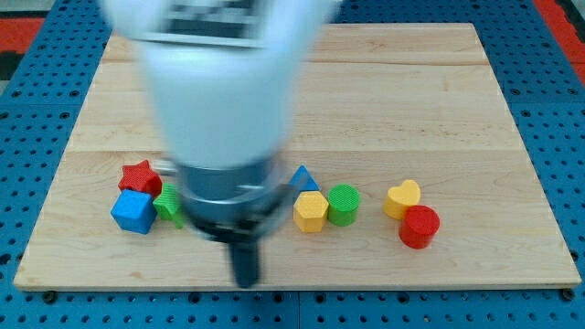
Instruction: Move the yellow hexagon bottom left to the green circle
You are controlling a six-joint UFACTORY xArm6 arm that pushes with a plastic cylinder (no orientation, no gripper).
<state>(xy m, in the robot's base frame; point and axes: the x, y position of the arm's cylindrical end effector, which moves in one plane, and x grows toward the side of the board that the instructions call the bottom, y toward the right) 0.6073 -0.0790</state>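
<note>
The yellow hexagon (311, 211) lies in the lower middle of the wooden board (411, 110), touching the left side of the green circle (344, 204). A blue triangle (303, 177) sits just above the hexagon. My tip (245, 277) is blurred, near the board's bottom edge, to the lower left of the hexagon and apart from it. The arm's large white and dark body (224, 119) hides the board's middle left.
A red star (139, 175), a blue cube (133, 211) and a partly hidden green block (168, 203) cluster at the left. A yellow heart (401, 197) and a red cylinder (420, 227) lie at the right.
</note>
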